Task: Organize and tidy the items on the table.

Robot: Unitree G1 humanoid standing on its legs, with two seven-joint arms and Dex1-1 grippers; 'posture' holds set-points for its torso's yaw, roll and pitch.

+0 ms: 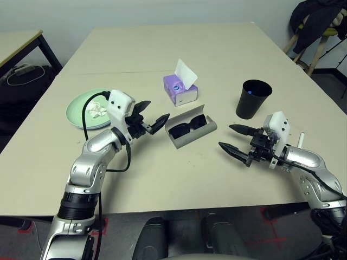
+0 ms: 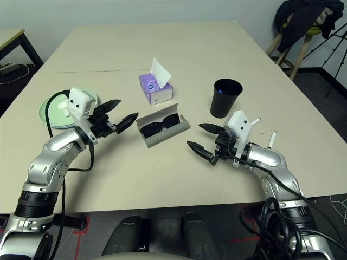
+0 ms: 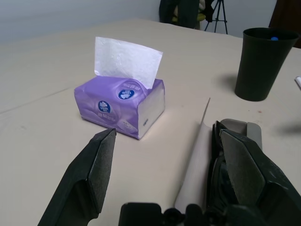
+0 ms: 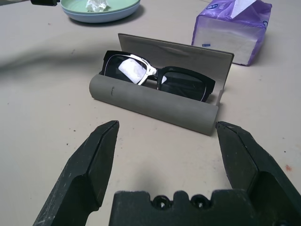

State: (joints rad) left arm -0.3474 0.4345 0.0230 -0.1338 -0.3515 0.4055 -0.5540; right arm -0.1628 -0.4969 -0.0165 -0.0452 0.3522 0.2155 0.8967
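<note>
On the bench [image 1: 162,49] the sunglasses [image 1: 187,128] already lie in the grey glasses case [image 1: 191,130], lid still open, flanked by the empty, wide-open left claw [image 1: 152,119] and right claw [image 1: 232,140].

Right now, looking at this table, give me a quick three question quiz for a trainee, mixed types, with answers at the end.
1. True or false: the grey glasses case lies open with the black sunglasses inside.
2. What lies on the mint green plate? A) pen B) white tissue wad C) cup
3. Fill in: both the left gripper and the right gripper are ____ and hold nothing.

Key: 1 true; 2 B; 3 open.
</note>
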